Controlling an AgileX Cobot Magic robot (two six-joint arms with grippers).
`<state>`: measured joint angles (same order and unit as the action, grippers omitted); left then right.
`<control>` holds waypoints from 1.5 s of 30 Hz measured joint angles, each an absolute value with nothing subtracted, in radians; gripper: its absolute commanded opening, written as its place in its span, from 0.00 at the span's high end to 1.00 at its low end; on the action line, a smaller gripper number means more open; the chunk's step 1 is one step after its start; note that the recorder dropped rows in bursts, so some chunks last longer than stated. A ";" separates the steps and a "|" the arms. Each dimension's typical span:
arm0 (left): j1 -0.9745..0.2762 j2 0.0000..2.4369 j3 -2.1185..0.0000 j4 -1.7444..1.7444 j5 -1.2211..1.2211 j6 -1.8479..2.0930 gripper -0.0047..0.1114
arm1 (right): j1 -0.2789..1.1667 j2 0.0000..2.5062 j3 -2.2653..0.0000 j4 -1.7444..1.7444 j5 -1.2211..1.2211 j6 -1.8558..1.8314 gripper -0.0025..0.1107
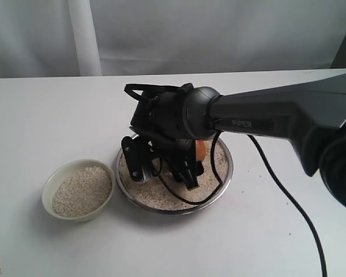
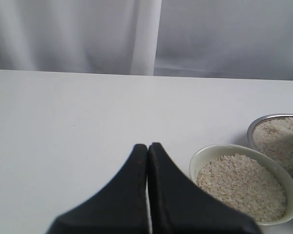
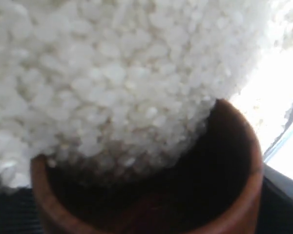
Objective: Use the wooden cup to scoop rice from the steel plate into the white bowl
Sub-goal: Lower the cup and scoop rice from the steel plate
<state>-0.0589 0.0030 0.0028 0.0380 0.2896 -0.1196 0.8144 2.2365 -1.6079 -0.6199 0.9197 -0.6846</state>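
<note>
Tabletop (image 1: 46,115) — rice (image 1: 81,190) in white bowl (image 1: 47,193), steel plate (image 1: 228,172); right gripper (image 1: 164,180) pinches wooden cup (image 3: 249,185), left gripper (image 2: 147,147) closed.

The steel plate (image 1: 229,173), wide, shallow and shiny, lay near the middle of the scene, and a layer of pale rice (image 1: 155,196) covered its floor. Just beside it on the left stood the smaller white bowl (image 1: 45,193), upright, with rice filling it to a little below its thick rim. The wooden cup (image 1: 200,150), reddish-brown outside and dark inside, was over the far right part of the plate, tipped with its mouth pressed into the rice, and grains lay across part of its opening.
</note>
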 measured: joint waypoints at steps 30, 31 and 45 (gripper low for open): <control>-0.059 0.003 0.003 0.038 0.290 -0.120 0.96 | 0.768 2.200 -1.606 -0.243 0.776 -0.666 0.98; -0.059 0.003 0.003 0.038 0.290 -0.120 0.96 | 0.765 2.200 -1.606 -0.238 0.773 -0.655 0.98; -0.059 0.003 0.003 0.038 0.290 -0.120 0.96 | 0.715 2.144 -1.473 -0.182 0.563 -0.586 0.98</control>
